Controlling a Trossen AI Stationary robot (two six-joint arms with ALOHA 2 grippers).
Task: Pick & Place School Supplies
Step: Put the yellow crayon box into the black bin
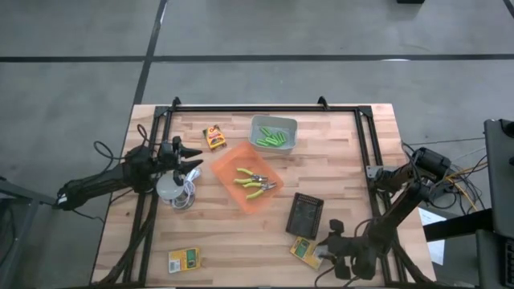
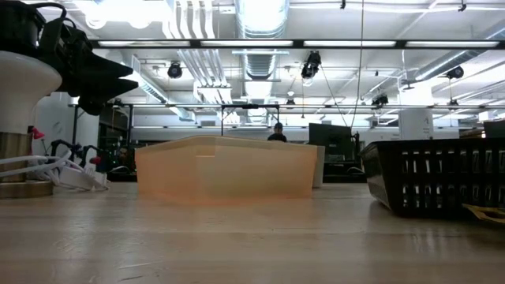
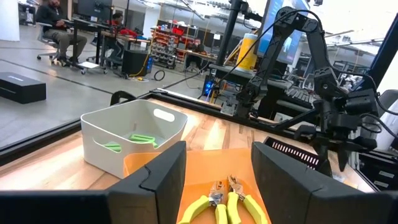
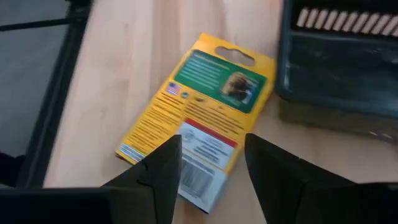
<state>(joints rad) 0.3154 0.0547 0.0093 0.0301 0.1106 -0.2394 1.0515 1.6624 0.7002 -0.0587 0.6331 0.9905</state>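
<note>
Markers [image 1: 273,137] are lying in the grey bin [image 1: 291,125]; pliers [image 1: 254,182] are lying in the orange bin [image 1: 226,165]. Three boxes are waiting on the table: one [image 1: 214,136] beside the bins, one [image 1: 185,259] at the near edge, one [image 4: 198,118] under the right gripper [image 4: 212,160], whose fingers are spread above it, grasping nothing. Left gripper [image 1: 191,157] is hovering released beside the orange bin.
</note>
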